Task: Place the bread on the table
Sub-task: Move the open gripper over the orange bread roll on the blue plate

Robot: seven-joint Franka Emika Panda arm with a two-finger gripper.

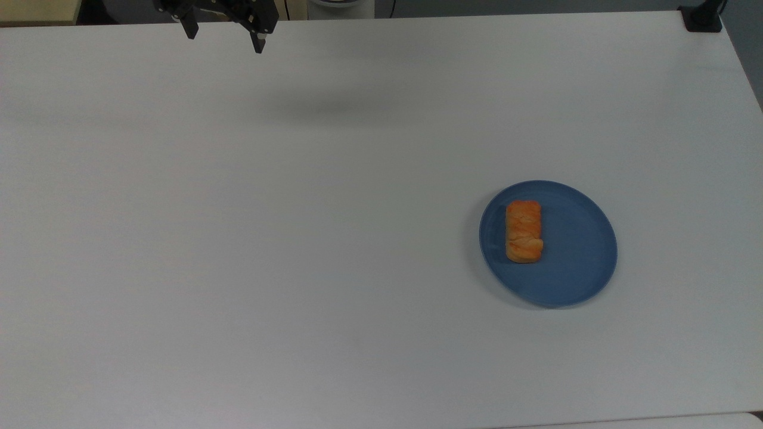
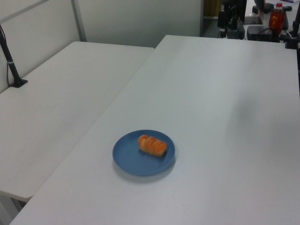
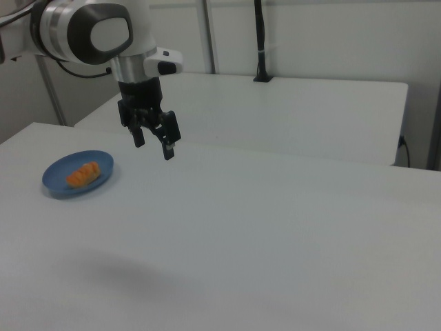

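Here you have the bread [image 1: 524, 231] lying on the plate [image 1: 572, 268], toward the rim that faces the top view's left, with its long side running up and down in that view. In the left view the bread [image 2: 152, 145] sits on the far half of the plate [image 2: 136, 164]; in the right view the bread [image 3: 83, 174] and plate [image 3: 58, 181] are at the far left of the table [image 3: 275, 234]. Your gripper [image 1: 224, 34] hangs above the table [image 1: 298, 238], well apart from the plate, far toward the top view's upper left. In the right view the gripper [image 3: 154, 145] is up in the air to the plate's right, its fingers spread wide with nothing between them.
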